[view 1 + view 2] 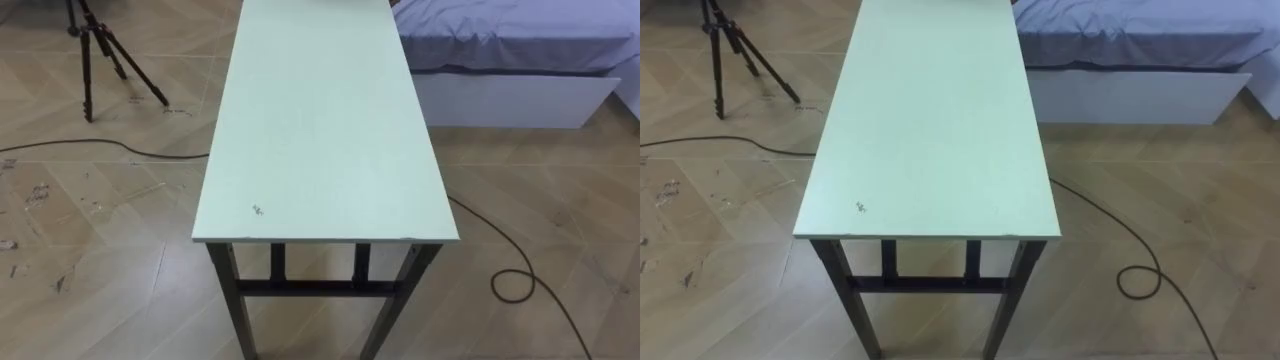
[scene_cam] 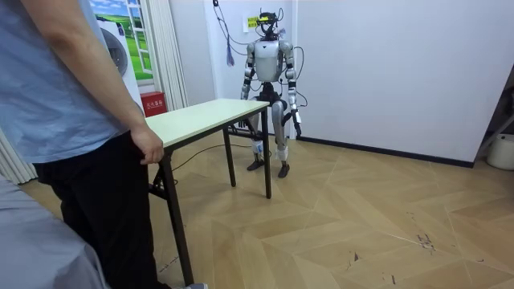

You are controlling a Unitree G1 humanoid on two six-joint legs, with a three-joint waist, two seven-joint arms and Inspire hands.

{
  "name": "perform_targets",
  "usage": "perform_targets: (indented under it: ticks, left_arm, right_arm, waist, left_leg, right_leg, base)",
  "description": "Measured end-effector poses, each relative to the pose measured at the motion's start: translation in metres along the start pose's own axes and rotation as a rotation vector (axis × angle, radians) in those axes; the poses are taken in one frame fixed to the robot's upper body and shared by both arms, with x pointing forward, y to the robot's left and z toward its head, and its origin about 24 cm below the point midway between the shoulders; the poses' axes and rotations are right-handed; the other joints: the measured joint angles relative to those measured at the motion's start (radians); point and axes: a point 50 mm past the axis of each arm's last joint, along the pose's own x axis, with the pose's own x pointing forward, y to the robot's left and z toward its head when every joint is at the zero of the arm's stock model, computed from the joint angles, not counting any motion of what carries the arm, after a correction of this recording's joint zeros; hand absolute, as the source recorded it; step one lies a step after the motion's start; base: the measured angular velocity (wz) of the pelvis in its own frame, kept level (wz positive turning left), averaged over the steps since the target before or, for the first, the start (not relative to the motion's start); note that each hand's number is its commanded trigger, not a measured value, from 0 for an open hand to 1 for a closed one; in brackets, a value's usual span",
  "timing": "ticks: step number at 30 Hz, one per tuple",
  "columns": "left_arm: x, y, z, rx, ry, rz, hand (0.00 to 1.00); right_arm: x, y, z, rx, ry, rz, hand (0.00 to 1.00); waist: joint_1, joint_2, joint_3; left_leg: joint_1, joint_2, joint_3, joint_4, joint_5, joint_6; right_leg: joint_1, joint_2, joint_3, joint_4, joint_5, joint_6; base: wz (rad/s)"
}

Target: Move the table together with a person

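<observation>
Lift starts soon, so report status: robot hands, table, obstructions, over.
Left robot hand hanging at side; robot's end unheld. Table on floor, person's hand on far end. Tripod, cable, bed flank it.

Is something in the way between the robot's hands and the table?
Nothing visible is. The table end stands right before the robot, and its left hand hangs by its side, not yet on it. A person's hand rests on the other end.

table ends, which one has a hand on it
The table end nearest the room camera: the person's hand is on its edge. The end before the robot is untouched.
</observation>
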Motion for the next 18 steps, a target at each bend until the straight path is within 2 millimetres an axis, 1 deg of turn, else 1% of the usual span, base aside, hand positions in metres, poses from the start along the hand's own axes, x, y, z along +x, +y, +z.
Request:
perform_targets:
  ticks: [6,10,12,14,16,18]
  left_arm:
    - [0.002,0.002,0.007,0.014,-0.02,0.05,0.0]
    - [0.002,0.001,0.01,-0.008,-0.024,0.048,0.0]
    - [0.002,0.001,0.009,-0.083,-0.004,0.035,0.0]
    - [0.002,0.001,0.004,-0.141,0.023,0.01,0.0]
    - [0.001,-0.001,-0.002,-0.235,0.058,-0.033,0.0]
    - [0.0,-0.003,-0.005,-0.287,0.078,-0.074,0.0]
  right_arm:
    - [0.0,0.0,0.0,0.003,0.001,-0.001,0.0]
    - [0.0,0.0,0.0,0.01,0.003,0.0,0.0]
    - [0.0,0.0,0.002,0.026,0.003,0.009,0.0]
    - [0.0,0.0,0.002,0.046,0.0,0.015,0.0]
    - [0.0,-0.001,0.001,0.075,-0.006,0.022,0.0]
    - [-0.001,-0.002,0.002,0.074,-0.007,0.027,0.0]
  waist:
    - [0.003,0.0,-0.0004]
    - [0.001,-0.001,-0.0005]
    - [-0.004,-0.001,-0.0007]
    - [-0.004,0.0,-0.0008]
    - [-0.014,0.0,-0.0003]
    - [-0.017,0.001,-0.0005]
  left_leg:
    - [0.001,0.001,0.001,-0.005,0.0,-0.001]
    - [0.001,0.001,0.001,-0.002,0.0,-0.001]
    - [0.004,0.001,0.003,-0.003,0.0,-0.001]
    - [0.009,0.001,0.004,-0.007,0.0,-0.001]
    - [0.009,0.001,0.003,-0.009,-0.001,-0.001]
    - [0.008,0.002,0.006,-0.013,-0.001,-0.002]
  right_leg:
    - [-0.001,0.001,-0.003,0.0,0.0,0.0]
    - [-0.001,0.001,-0.003,0.0,0.0,0.0]
    - [-0.001,0.001,-0.003,0.0,0.0,0.0]
    - [0.002,0.002,-0.002,0.0,0.0,0.0]
    - [0.001,0.002,-0.001,0.0,0.0,0.0]
    - [0.0,0.002,-0.003,0.0,0.0,0.0]
  base:
    - [0.0]
    - [0.0]
    - [-0.02]
    - [-0.02]
    - [0.0]
    - [0.0]
